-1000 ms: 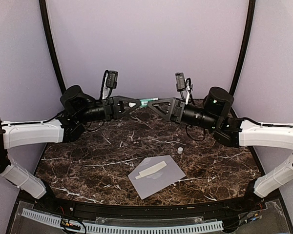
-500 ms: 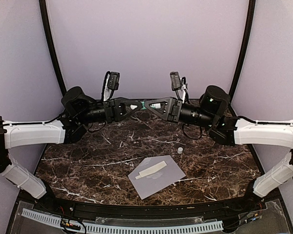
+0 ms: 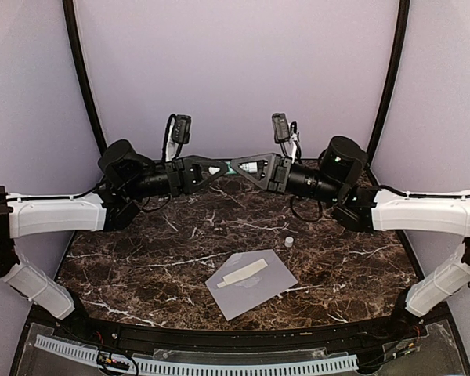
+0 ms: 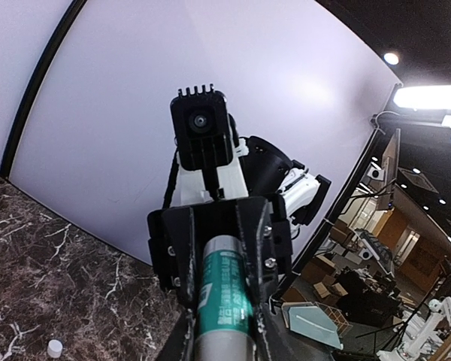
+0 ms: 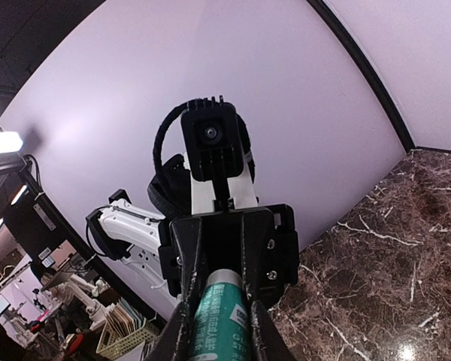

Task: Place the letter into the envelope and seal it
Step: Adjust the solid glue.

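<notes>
The pale grey-lavender envelope (image 3: pixel 251 283) lies flat on the marble table, near the middle front, with a cream strip (image 3: pixel 243 273) across its top. No separate letter shows. Both grippers meet tip to tip high above the back of the table. My left gripper (image 3: pixel 225 167) is shut on a teal glue stick (image 3: pixel 233 166). My right gripper (image 3: pixel 241 167) faces it and is closed on the same stick. The stick fills the left wrist view (image 4: pixel 224 289) between my left gripper's (image 4: pixel 224 308) fingers. It also shows in the right wrist view (image 5: pixel 219 320) in my right gripper (image 5: pixel 218 304).
A small white cap (image 3: pixel 288 240) stands on the table right of centre, behind the envelope; it also shows in the left wrist view (image 4: pixel 54 347). Lavender walls and black curved posts (image 3: pixel 82 78) enclose the dark marble table (image 3: pixel 141 266).
My right gripper has closed on the glue stick. The left arm, envelope and cap have stayed put.
</notes>
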You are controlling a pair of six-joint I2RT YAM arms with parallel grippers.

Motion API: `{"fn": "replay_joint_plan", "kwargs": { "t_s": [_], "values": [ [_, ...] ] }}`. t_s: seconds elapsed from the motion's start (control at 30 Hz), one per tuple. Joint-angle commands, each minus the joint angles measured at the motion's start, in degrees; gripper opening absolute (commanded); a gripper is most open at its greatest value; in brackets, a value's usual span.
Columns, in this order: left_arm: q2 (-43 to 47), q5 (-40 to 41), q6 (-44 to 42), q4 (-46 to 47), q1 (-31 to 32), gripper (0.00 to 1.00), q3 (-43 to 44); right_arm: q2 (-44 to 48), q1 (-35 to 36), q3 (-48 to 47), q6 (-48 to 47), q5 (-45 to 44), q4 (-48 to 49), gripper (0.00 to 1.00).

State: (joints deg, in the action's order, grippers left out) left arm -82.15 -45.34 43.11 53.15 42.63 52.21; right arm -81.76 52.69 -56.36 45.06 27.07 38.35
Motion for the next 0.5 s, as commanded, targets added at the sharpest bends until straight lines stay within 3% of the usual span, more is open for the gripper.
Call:
{"fn": "replay_joint_plan", "kwargs": {
  "t_s": [0.0, 0.1, 0.13, 0.17, 0.2, 0.27, 0.33, 0.47],
  "values": [
    [0.24, 0.02, 0.91, 3.83, 0.35, 0.0, -0.63, -0.14, -0.3, -0.99, 0.12, 0.95, 2.7, 0.16],
    [0.24, 0.02, 0.43, 2.62, 0.35, 0.06, -0.43, 0.96, -0.38, -0.2, -0.5, -1.1, 2.23, 0.03],
    [0.37, 0.39, 0.01, 0.81, 0.26, 0.21, -0.39, 1.52, -0.39, 0.12, -0.95, -1.94, 1.67, 0.0],
    [0.56, 0.68, -0.28, -0.42, 0.21, 0.3, -0.34, 2.11, -0.47, 0.43, -1.54, -2.68, 0.91, 0.0],
    [1.2, 1.3, -1.03, -2.87, 0.14, 0.51, -0.43, 2.7, -0.55, 0.52, -2.39, -3.32, -0.09, 0.0],
    [2.53, 1.75, -2.53, -7.88, -0.32, 0.68, -1.13, 4.34, -0.77, 0.63, -4.78, -5.5, -3.65, 0.0],
    [4.08, 2.01, -4.04, -13.5, -1.43, 0.75, -2.73, 6.88, -1.25, 1.18, -7.1, -8.32, -8.05, 0.0],
    [4.8, 1.31, -7.8, -25.33, -4.14, 0.78, -6.68, 10.34, -2.73, 2.52, -10.54, -13.13, -15.78, 0.0]
  ]
}}
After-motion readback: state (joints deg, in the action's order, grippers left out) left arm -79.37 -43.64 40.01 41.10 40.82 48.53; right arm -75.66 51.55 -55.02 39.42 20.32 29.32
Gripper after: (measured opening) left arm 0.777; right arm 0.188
